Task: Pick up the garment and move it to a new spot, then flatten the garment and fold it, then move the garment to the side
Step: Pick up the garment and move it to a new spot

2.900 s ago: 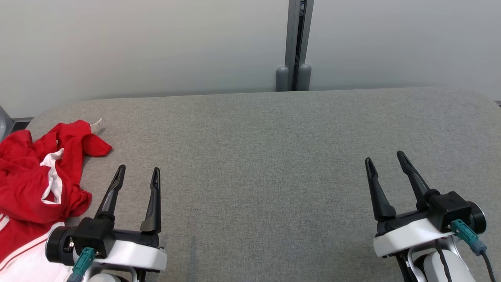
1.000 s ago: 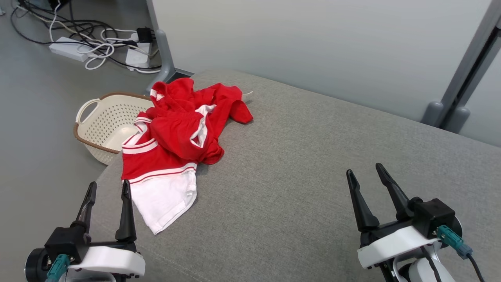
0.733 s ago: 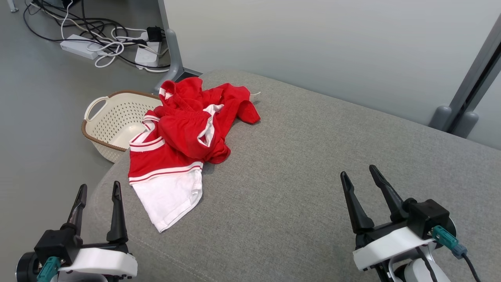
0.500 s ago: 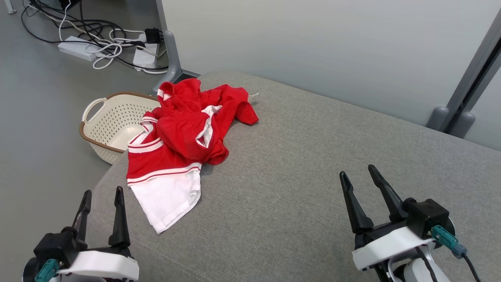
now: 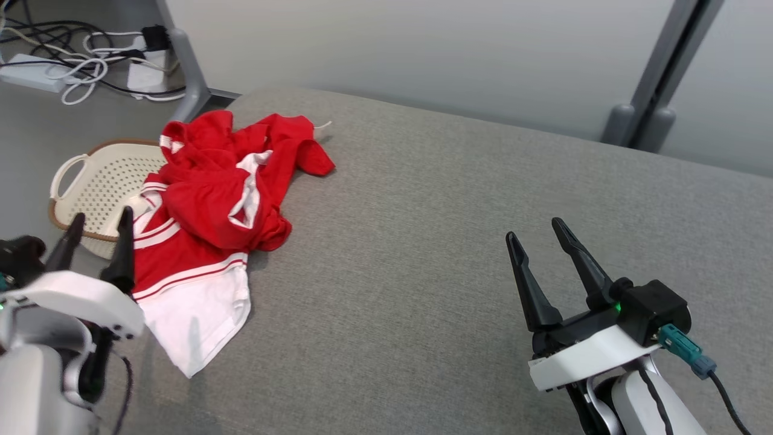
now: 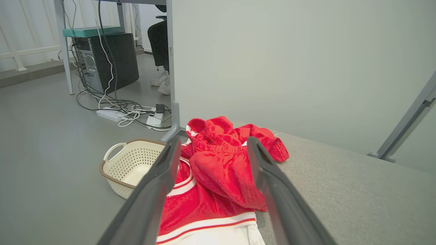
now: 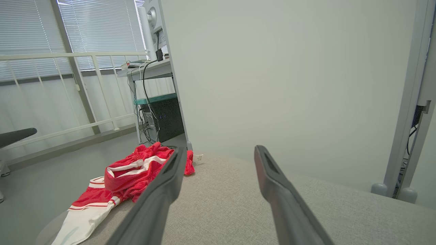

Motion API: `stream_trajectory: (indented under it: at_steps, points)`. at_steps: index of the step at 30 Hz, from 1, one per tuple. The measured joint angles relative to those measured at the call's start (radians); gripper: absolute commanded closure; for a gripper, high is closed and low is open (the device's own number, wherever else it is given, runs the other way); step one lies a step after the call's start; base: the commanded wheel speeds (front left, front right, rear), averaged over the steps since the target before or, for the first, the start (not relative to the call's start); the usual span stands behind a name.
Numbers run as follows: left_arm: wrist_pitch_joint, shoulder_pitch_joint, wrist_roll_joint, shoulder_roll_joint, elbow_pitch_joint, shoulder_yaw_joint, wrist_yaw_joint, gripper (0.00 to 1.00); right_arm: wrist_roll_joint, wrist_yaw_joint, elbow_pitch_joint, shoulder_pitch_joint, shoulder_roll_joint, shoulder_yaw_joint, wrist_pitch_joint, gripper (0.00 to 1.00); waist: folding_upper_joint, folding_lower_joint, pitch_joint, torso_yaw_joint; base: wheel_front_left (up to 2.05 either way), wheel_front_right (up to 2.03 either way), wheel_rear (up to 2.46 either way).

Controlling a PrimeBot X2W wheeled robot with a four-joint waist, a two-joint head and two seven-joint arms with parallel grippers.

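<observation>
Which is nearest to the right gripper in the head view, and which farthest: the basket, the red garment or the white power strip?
From the right gripper:
1. Red garment, on the table's left part.
2. Basket, on the floor past the table's left edge.
3. Power strip, farther left on the floor.

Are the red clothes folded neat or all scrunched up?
Scrunched up. The garment lies in a bunched heap on the grey surface, its white end spread flat.
</observation>
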Motion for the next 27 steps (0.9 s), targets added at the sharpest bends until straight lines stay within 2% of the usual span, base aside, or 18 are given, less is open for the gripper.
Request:
stream_trajectory:
  at_steps: [1,2,7,17,21,27]
  points:
    - [0.046,-0.05,-0.014,0.041,0.026,0.011,0.0,0.0,-0.005,0.0,-0.011,-0.013,-0.001,0.011,0.0,0.0,0.0,0.0001,0.016,-0.028,0.0,0.0,0.0]
    - [0.046,-0.05,-0.014,0.041,0.026,0.011,0.0,0.0,-0.005,0.0,-0.011,-0.013,-0.001,0.011,0.0,0.0,0.0,0.0001,0.016,-0.028,0.0,0.0,0.0]
    - [0.195,-0.172,-0.095,0.132,0.119,0.022,-0.003,0.0,-0.024,0.0,-0.03,-0.05,-0.001,0.032,0.0,0.0,0.0,0.0,0.063,-0.101,0.0,0.0,0.0]
    - [0.435,-0.331,-0.317,0.327,0.313,-0.046,-0.006,0.0,-0.029,0.0,-0.034,-0.101,-0.002,0.074,0.0,0.0,0.0,0.0,0.168,-0.253,0.0,0.0,0.0]
    - [0.466,-0.364,-0.38,0.384,0.373,-0.061,-0.006,0.0,-0.028,0.0,-0.04,-0.112,-0.002,0.076,0.0,0.0,0.0,0.0,0.21,-0.314,0.0,0.0,0.0]
    - [0.548,-0.368,-0.451,0.434,0.446,-0.112,-0.006,0.0,-0.02,0.0,-0.045,-0.125,-0.002,0.078,0.0,0.0,0.0,0.0001,0.263,-0.388,0.0,0.0,0.0]
